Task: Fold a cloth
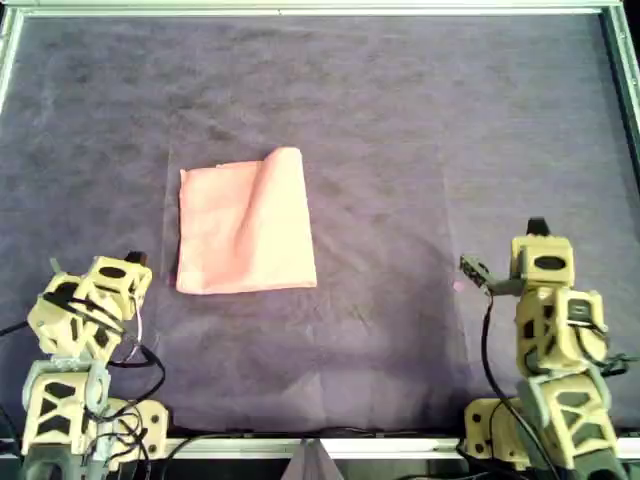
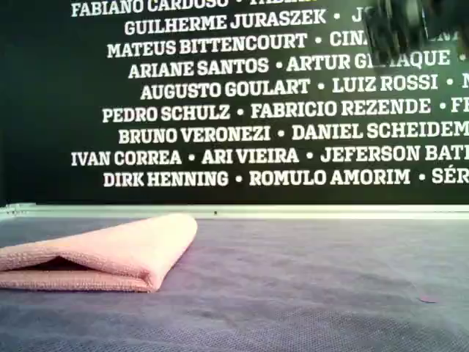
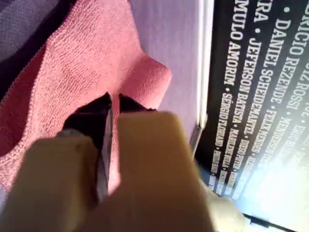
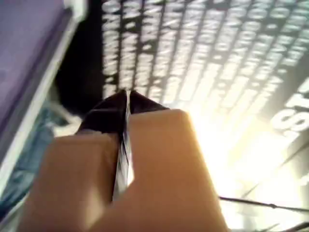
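Note:
The salmon-pink cloth (image 1: 245,225) lies folded on the dark purple mat (image 1: 420,120), left of the middle in the overhead view, with a rounded fold along its far right side. It lies low at the exterior view's left (image 2: 110,253). My first gripper (image 3: 112,99) is shut and empty, and the cloth (image 3: 82,58) lies beyond its tips. In the overhead view it sits at the near left (image 1: 135,260), apart from the cloth. My second gripper (image 4: 127,94) is shut and empty, pointing at the lettered wall. In the overhead view it is at the near right (image 1: 537,228).
A pale metal rail (image 1: 300,8) frames the mat. A black wall with white names (image 2: 256,110) stands behind the far edge. A tiny pink speck (image 1: 458,287) lies on the mat near the second arm. Loose cables hang by both arm bases.

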Available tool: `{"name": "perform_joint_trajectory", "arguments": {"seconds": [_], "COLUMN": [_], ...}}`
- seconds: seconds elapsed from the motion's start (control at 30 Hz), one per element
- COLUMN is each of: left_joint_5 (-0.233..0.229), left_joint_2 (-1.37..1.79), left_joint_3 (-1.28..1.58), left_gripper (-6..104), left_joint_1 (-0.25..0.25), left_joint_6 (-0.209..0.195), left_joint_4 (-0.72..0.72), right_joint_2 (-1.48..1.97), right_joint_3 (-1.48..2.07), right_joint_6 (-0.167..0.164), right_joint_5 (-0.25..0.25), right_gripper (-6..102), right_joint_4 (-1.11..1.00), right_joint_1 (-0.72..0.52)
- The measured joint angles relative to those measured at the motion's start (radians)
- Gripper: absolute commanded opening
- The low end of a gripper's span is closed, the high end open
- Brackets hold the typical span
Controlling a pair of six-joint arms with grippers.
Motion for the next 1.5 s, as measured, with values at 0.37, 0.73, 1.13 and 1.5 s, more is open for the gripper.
{"name": "perform_joint_trajectory", "arguments": {"seconds": [0.37,0.73,1.13,1.5], "left_joint_5": [-0.005,-0.006,-0.006,-0.006], "left_joint_2": [0.0,0.006,0.011,0.011], "left_joint_3": [0.0,0.0,0.0,0.0], "left_gripper": [2,2,2,2], "left_joint_1": [0.032,0.101,0.132,0.133], "left_joint_6": [0.0,-0.003,0.003,0.003], "left_joint_4": [0.0,0.094,0.387,0.488], "right_joint_2": [0.0,0.0,0.0,0.0], "right_joint_3": [0.069,0.071,0.071,0.071], "right_joint_6": [0.006,0.006,0.006,0.009], "right_joint_5": [-0.018,-0.169,-0.327,-0.342], "right_gripper": [1,0,0,0], "right_joint_4": [-0.006,0.291,0.423,0.658], "right_joint_1": [-0.106,-0.109,-0.107,-0.107]}}
